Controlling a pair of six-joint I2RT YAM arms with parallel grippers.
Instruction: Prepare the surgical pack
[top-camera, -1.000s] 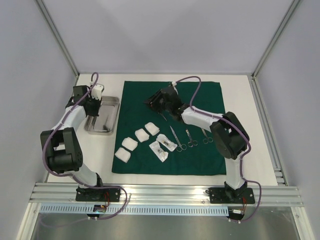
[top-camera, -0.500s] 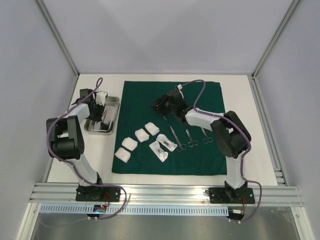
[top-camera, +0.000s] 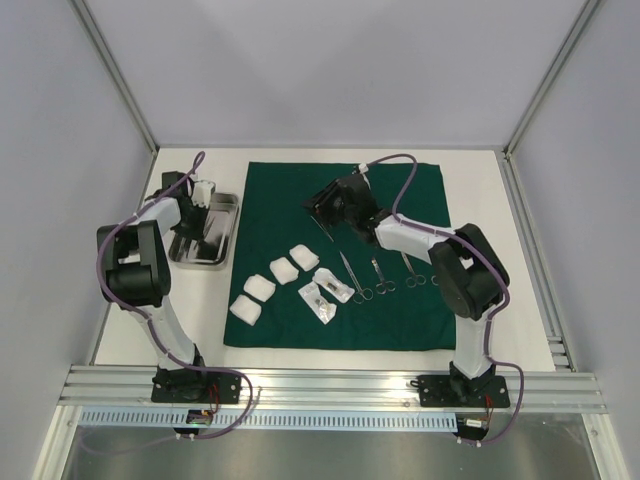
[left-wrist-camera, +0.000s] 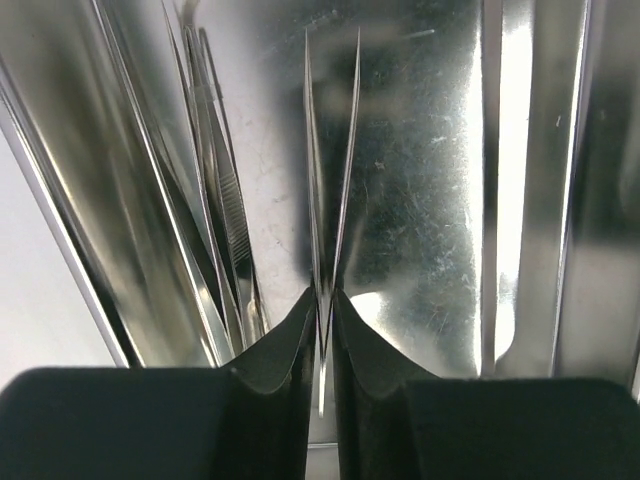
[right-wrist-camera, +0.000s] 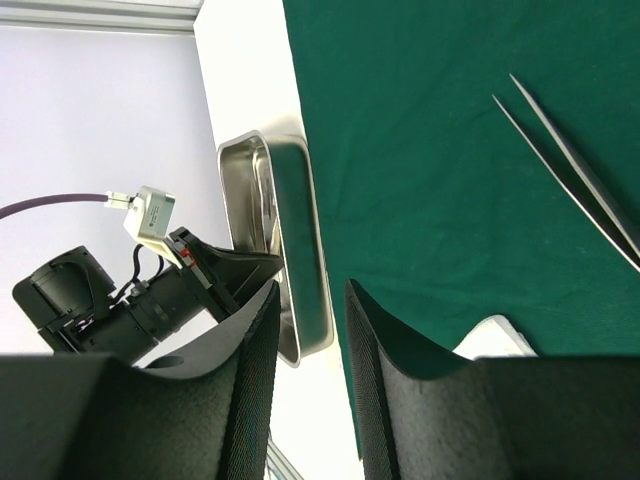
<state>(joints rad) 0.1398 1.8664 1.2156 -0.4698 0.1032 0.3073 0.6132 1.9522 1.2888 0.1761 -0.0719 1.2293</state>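
Note:
The dark green cloth lies spread flat on the table. Several white gauze squares and slim metal instruments rest on it. The steel tray stands left of the cloth. My left gripper reaches down into the tray. Its jaws are parted a crack, and the joined end of thin tweezers lies between them, arms spread over the tray floor. More forceps lie beside it. My right gripper hovers open and empty over the cloth's left part, near tweezers.
Two white packets lie right of the gauze, nearer the cloth's middle. Scissors with ring handles lie mid-cloth. Metal frame rails run along the table's near edge. The tray's rim shows just beyond my right fingers.
My left gripper has gone deeper into the tray and its jaws have loosened from the tweezers, whose arms have sprung apart. My right gripper has drifted slightly right.

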